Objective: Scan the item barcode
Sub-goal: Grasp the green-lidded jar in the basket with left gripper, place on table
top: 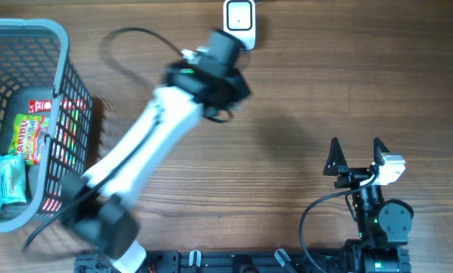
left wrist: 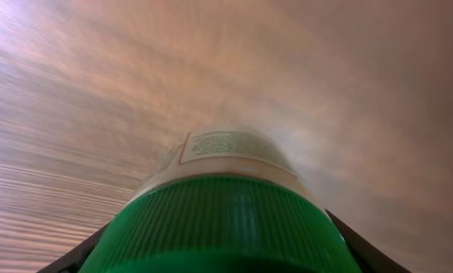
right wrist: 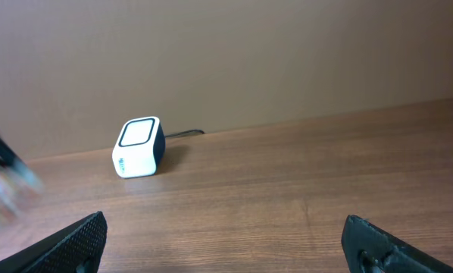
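- Overhead, a gray mesh basket (top: 60, 34) stood at the left edge of the wooden table (top: 302, 98).
- Three things lay in the basket: a yellow-green candy bag (top: 28, 136), a pale green packet (top: 10, 180) just beside it toward the near side, and a red packet (top: 48, 108) partly under the candy bag against the right wall.
- The left gripper (top: 225, 45) reached across to the far middle of the table, held above it, short of the white scanner (top: 240, 17).
- The bottle was hidden under that gripper in the overhead view.
- In the left wrist view the bottle (left wrist: 230, 152) filled the lower middle, clamped between the two dark fingers (left wrist: 75, 259), which showed only at the bottom corners.
- Its ribbed green cap (left wrist: 219, 220) sat nearest the lens, and the pale body ran straight away from the camera, so its long axis lay along the gripper's reach, base end pointing forward.
- A label with fine print faced up toward the camera. The print was too blurred to read, and I could not tell whether a barcode was on it.
- The tabletop behind the bottle was smeared with blur.
- The right gripper (top: 357, 155) sat at the near right, well apart from the scanner, its jaws spread wide and holding nothing.
- In the right wrist view the scanner's window faced up and toward the camera, with a dark cable (right wrist: 185, 134) behind it.
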You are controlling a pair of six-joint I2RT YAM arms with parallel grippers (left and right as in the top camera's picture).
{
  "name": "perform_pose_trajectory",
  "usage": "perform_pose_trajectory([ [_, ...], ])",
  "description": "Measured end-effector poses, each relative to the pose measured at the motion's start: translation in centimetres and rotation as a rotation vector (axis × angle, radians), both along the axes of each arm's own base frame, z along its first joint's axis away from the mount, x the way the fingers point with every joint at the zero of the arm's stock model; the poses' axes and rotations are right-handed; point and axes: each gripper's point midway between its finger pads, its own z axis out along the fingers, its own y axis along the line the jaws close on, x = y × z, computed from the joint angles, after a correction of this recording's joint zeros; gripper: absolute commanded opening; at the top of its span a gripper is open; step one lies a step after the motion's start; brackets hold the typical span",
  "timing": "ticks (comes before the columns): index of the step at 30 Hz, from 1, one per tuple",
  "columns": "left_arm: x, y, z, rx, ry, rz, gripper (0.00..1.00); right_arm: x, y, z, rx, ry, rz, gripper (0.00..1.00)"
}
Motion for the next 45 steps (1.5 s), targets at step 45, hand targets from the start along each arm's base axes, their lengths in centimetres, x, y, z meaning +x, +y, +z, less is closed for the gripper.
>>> perform_pose_trajectory([
  [45,-8.8,45.2,18.9,0.267,-0.070,1.228,1.00,0.0,0.0,0.0,0.000,0.002,0.000,1.00],
])
